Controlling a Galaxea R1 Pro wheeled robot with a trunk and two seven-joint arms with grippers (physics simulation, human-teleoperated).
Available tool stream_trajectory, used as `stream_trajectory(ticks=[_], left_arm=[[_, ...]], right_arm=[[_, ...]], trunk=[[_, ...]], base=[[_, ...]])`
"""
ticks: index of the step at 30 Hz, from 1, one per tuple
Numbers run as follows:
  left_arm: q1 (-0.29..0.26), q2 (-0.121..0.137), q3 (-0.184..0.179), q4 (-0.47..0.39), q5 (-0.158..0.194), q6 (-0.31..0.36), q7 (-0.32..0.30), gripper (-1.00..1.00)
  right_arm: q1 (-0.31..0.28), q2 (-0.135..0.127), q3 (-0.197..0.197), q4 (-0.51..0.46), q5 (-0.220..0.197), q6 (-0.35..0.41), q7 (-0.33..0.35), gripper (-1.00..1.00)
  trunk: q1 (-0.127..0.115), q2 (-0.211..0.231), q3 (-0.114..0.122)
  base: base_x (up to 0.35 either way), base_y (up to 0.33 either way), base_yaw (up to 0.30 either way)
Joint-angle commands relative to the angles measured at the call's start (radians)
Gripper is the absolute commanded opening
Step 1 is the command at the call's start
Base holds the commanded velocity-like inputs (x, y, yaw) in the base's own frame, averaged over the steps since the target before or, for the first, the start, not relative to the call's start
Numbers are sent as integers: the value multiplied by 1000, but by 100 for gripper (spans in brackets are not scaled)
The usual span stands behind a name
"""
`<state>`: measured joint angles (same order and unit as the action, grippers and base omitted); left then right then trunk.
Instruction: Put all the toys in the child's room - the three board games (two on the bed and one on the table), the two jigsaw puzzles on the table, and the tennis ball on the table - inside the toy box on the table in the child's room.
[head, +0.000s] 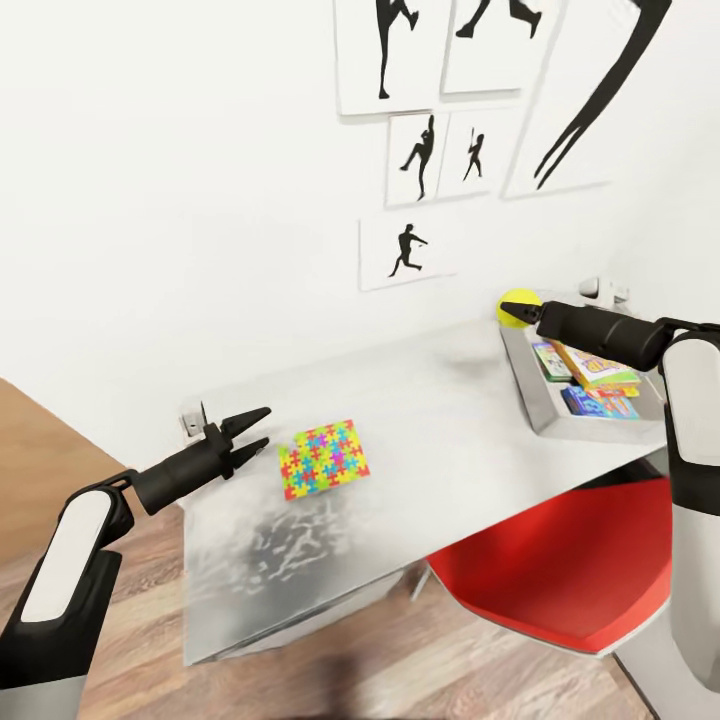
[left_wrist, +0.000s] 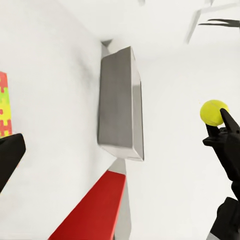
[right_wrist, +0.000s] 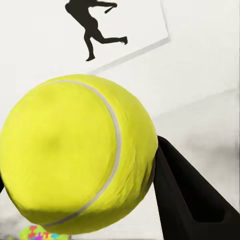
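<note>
My right gripper (head: 514, 313) is shut on the yellow-green tennis ball (head: 517, 298), which hangs by the far left corner of the light grey toy box (head: 523, 372). Up close the tennis ball (right_wrist: 75, 150) sits against a black finger (right_wrist: 190, 195). In the toy box lie three board games: a green-white one (head: 550, 360), a red-edged one (head: 596, 368) and a blue one (head: 600, 404). A jigsaw puzzle (head: 322, 460) lies flat on the table (head: 440, 420). My left gripper (head: 266, 427) hovers open just left of it, holding nothing. From the left wrist I see the toy box (left_wrist: 120, 105), the ball (left_wrist: 214, 112) and the puzzle's edge (left_wrist: 4, 107).
A red chair (head: 560, 570) is tucked under the table's near right side. White wall with black silhouette pictures (head: 405, 250) stands behind the table. Wood-plank floor (head: 40, 450) lies left and in front.
</note>
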<state>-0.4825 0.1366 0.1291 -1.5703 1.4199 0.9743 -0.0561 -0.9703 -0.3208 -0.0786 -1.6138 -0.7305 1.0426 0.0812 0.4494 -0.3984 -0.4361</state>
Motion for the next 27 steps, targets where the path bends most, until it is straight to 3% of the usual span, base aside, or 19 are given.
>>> stream_trajectory(ticks=[1, 27], left_arm=[[-1, 0, 1, 0, -6, 4, -6, 100], [-1, 0, 1, 0, -7, 4, -5, 100]], right_arm=[[-1, 0, -1, 0, 5, 5, 6, -100], [13, 5, 0, 0, 5, 5, 6, -100]], trunk=[[1, -2, 0], [1, -2, 42]], base=[[0, -145, -112], [0, -25, -111]])
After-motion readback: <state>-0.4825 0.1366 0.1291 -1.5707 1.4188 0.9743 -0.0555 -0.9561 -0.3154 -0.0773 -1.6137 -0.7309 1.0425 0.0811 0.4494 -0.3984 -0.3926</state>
